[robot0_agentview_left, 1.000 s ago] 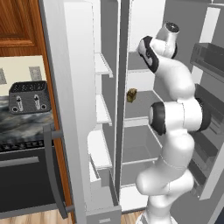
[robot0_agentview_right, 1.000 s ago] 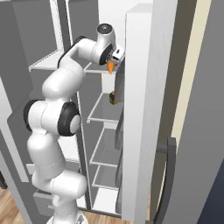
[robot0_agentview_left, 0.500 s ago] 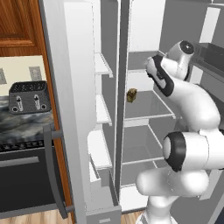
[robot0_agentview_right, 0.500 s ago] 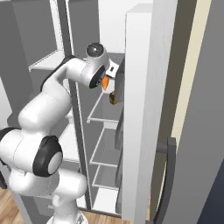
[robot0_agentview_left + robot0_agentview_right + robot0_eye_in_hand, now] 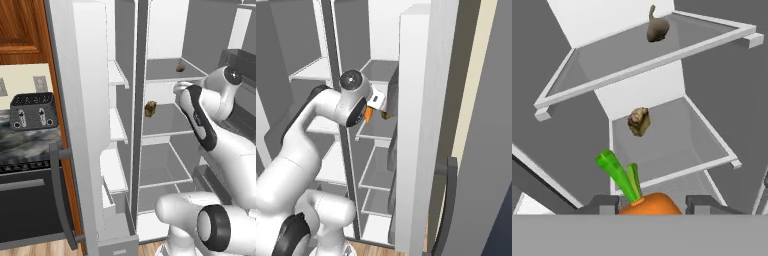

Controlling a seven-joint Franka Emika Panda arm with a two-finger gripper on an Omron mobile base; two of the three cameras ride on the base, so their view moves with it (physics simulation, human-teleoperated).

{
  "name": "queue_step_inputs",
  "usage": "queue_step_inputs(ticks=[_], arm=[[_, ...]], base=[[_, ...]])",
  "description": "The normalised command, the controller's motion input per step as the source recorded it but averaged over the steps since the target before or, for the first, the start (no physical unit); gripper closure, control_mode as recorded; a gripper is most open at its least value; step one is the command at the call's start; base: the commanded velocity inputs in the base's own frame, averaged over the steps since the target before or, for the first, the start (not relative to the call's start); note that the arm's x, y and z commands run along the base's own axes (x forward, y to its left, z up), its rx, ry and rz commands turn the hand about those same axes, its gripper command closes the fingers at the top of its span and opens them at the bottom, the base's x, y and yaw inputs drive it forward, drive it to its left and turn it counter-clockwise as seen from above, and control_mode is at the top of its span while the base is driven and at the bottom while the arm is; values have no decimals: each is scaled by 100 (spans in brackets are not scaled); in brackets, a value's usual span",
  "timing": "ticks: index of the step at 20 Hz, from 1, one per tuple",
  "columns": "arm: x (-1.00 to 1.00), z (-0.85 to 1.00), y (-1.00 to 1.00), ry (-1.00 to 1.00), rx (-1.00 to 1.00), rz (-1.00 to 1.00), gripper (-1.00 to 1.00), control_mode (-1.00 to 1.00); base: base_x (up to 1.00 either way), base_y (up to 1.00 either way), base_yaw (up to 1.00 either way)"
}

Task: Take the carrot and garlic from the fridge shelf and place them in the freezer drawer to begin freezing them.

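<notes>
Hand view — tapered orange carrot (image 5: pixel 649 205) between fingers (image 5: pixel 603 204)

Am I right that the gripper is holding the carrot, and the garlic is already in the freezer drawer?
Not quite. The gripper does hold the carrot, but the hand view shows the garlic still lying on the fridge shelf, not in the freezer drawer.

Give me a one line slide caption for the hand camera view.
The claw grips the carrot, green tuft up, facing the garlic on the upper fridge shelf.
</notes>
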Motion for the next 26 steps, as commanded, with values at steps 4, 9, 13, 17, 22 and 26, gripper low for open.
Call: queue_step_inputs(ticks=[4, 9, 13, 17, 22, 26], arm=[[-94, -18, 6, 4, 0, 0, 100, -100], [-50, -26, 23, 13, 0, 0, 100, -100], [-11, -19, 18, 16, 0, 0, 100, -100], [0, -12, 5, 14, 0, 0, 100, -100], [-9, -14, 3, 9, 0, 1, 100, -100], [-12, -8, 4, 1, 0, 1, 100, 100]], base=[[0, 0, 0], [0, 0, 0], [0, 0, 0], [0, 0, 0], [0, 0, 0], [-57, 14, 6]])
